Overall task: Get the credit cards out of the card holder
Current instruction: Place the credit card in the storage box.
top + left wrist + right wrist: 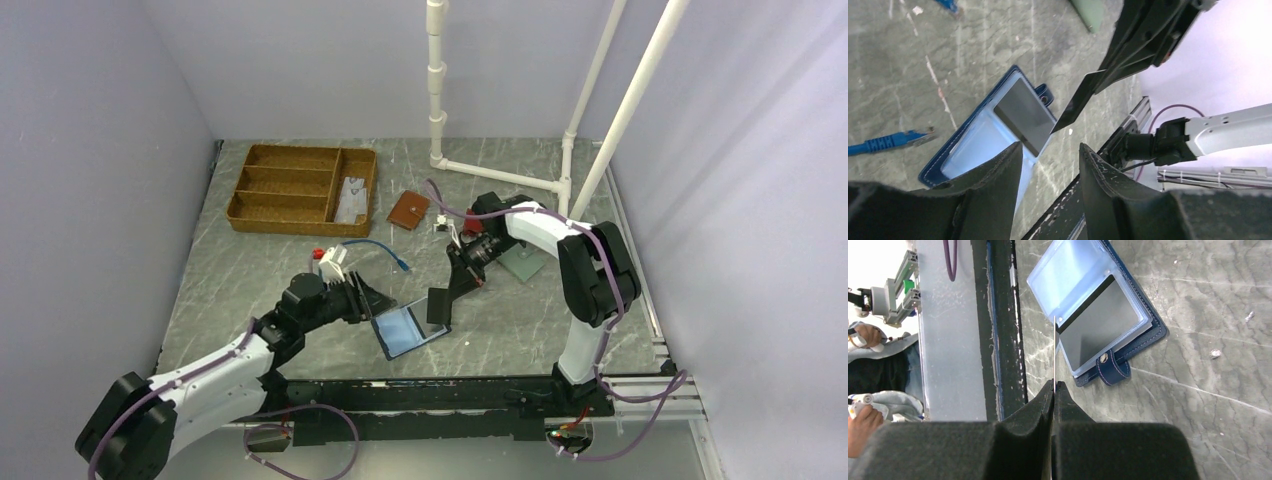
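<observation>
The navy card holder (410, 330) lies open on the table, glossy blue inside up, snap tab (1113, 371) to one side. A dark credit card (1098, 330) sits in its clear sleeve. My right gripper (455, 288) is shut on another dark credit card (438, 305), held on edge just above the holder's right side. That card shows as a thin line (1054, 350) in the right wrist view and as a tilted blade (1075, 102) in the left wrist view. My left gripper (1050, 150) hangs open and empty at the holder's left edge (973, 145).
A wicker divider tray (285, 226) stands at the back left with a pale card (350, 200) in its right compartment. A tan-brown wallet (408, 210), a blue cable (375, 245), a pale green card holder and white pipes (500, 175) lie further back.
</observation>
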